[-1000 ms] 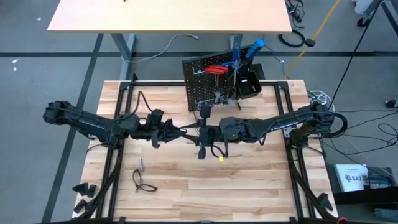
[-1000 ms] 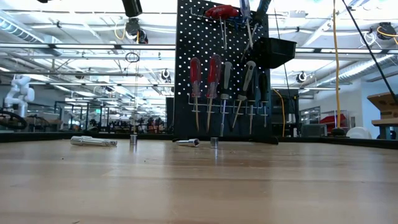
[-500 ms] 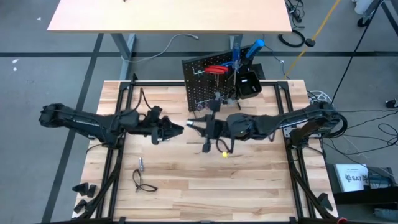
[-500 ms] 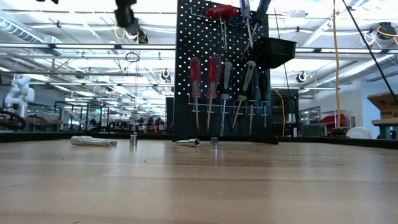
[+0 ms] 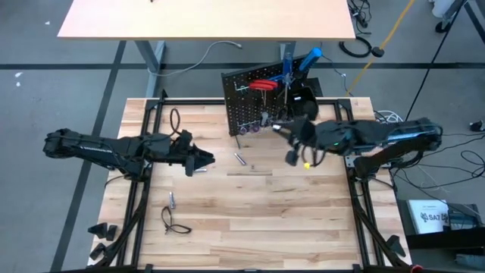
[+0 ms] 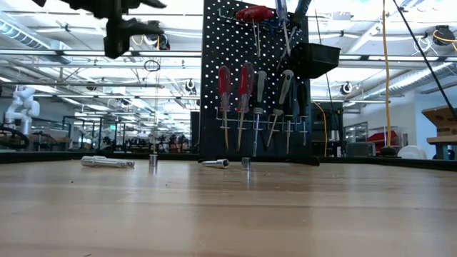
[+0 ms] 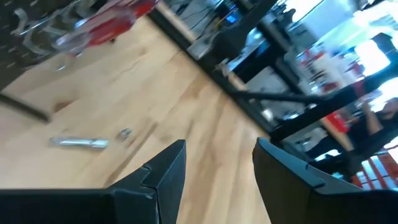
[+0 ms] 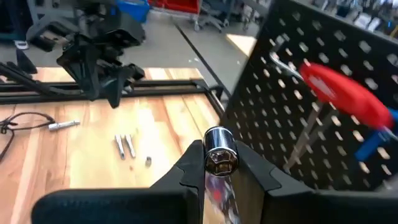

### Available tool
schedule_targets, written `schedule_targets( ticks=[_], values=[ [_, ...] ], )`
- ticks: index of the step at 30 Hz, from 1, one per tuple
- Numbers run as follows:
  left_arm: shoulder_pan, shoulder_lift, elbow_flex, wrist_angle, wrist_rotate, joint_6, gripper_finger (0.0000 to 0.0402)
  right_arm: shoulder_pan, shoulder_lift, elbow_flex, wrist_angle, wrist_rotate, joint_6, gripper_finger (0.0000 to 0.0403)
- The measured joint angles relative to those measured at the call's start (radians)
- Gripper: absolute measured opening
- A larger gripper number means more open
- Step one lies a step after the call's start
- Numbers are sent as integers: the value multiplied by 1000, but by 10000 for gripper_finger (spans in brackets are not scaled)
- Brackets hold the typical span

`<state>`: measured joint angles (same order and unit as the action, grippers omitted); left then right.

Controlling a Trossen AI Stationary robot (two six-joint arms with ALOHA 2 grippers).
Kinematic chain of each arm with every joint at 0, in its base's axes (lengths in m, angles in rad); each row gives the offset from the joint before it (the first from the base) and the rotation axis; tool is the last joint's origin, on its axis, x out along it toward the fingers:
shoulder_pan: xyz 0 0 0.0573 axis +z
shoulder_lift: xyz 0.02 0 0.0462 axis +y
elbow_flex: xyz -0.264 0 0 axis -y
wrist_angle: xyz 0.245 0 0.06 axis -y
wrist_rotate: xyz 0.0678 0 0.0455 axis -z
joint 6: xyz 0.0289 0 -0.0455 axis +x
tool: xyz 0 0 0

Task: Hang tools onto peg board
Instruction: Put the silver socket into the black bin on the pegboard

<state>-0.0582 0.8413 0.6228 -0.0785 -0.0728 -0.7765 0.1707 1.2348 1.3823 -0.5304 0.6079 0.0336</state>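
Observation:
The black peg board (image 5: 254,106) stands upright at the table's far edge. Screwdrivers (image 6: 246,93) hang on its rail and a red T-handle key (image 8: 345,93) hangs near its top. My right gripper (image 5: 279,129) is raised in front of the board, shut on a silver socket. My left gripper (image 5: 206,159) hovers left of centre, open, with nothing between its fingers (image 7: 168,171); the low view shows it high up (image 6: 118,32). My right gripper pinches the tool between its two fingers (image 8: 194,163), right at the fingertips. The tool is just a short socket, its hex opening facing back toward my wrist camera. It is lifted clear of the table.
Small silver bits (image 5: 239,159) lie on the table in front of the board, and one more (image 5: 171,200) lies near a black cable loop (image 5: 176,225) at the near left. A black bin (image 6: 314,57) hangs on the board's right side. Black frame rails (image 5: 140,189) run along both table sides.
My left gripper has let go of the tool at the table's middle and drawn back toward the left edge. My right gripper has carried the tool up and toward the far right, to the front of the peg board, turning its wrist on the way.

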Motion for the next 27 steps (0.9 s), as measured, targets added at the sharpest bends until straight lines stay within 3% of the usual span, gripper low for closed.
schedule_targets(
  ticks=[13,20,27],
  values=[
    [0,0,0,-241,-125,53,187,-47,-164,0,-232,71,265,44],
    [0,0,0,-242,-169,60,187,-177,-169,0,-313,65,347,44],
    [0,0,0,-244,-171,58,187,-352,-124,0,-351,-64,348,44]
  ],
)
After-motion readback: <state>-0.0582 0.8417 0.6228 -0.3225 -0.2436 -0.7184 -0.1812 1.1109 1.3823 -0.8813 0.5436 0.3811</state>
